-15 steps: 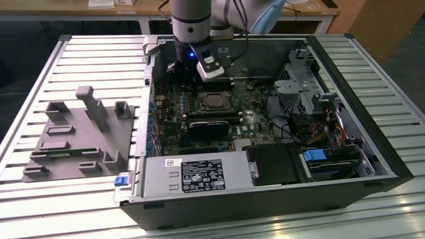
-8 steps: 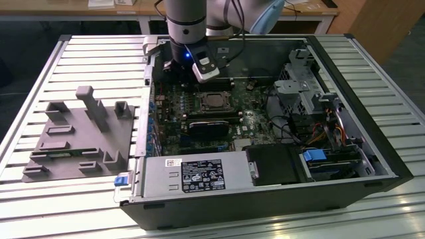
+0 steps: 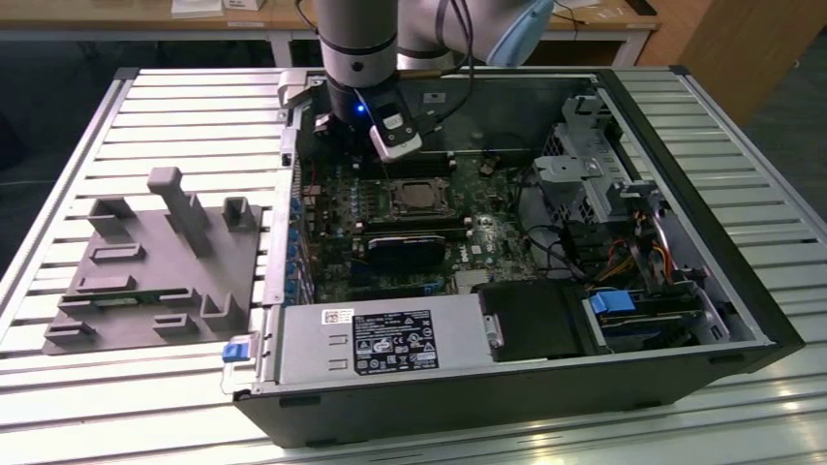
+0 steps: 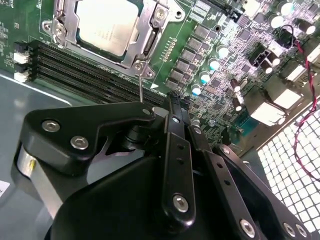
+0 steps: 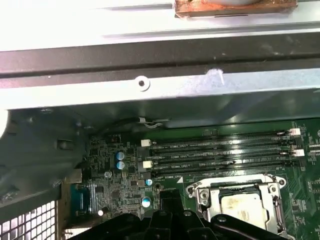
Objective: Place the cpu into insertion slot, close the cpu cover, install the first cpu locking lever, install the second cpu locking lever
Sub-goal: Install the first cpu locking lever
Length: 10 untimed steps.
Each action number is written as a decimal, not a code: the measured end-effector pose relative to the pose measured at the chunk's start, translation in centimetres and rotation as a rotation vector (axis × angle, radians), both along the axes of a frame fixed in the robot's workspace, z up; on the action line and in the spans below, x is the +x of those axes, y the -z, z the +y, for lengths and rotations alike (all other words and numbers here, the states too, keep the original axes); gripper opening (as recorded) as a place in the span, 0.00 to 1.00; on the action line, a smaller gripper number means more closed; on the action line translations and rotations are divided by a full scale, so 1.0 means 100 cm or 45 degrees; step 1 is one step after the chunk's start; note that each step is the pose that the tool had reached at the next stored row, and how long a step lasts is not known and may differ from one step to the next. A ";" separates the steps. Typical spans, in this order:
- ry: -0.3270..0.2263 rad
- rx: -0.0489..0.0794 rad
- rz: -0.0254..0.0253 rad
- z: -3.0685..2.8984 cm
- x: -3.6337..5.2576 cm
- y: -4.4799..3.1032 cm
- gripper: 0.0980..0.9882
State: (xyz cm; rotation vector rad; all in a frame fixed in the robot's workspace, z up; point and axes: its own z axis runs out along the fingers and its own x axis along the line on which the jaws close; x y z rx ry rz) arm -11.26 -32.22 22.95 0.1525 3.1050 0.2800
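Note:
The cpu (image 4: 106, 24) lies in the insertion slot (image 3: 416, 197), its dull metal top showing through the window of the cpu cover (image 4: 148, 26), which lies flat over it. A thin wire locking lever (image 4: 141, 84) stands up from the socket corner nearest my gripper. My gripper (image 4: 176, 101) hovers over the memory slots (image 4: 85, 70) beside the socket, its fingertips together with nothing visible between them. In the first wrist view, the cpu (image 5: 243, 205) and the cover's frame (image 5: 235, 181) lie just past the gripper (image 5: 170, 222). In the exterior view, the gripper (image 3: 343, 145) hangs over the board's far end.
The open computer case (image 3: 698, 223) lies on a slatted table. A power supply (image 3: 375, 344) fills its near end, and a drive cage (image 3: 607, 184) with cables sits at the exterior view's right. A black card (image 3: 407, 247) lies near the socket. A grey fixture block (image 3: 155, 262) stands outside on the left.

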 end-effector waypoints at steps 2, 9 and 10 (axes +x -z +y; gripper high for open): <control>0.000 0.001 0.0000 0.0000 0.0000 0.0000 0.00; 0.000 0.062 0.0000 0.0000 0.0000 0.0000 0.00; 0.000 0.065 0.0000 0.0000 0.0000 0.0000 0.00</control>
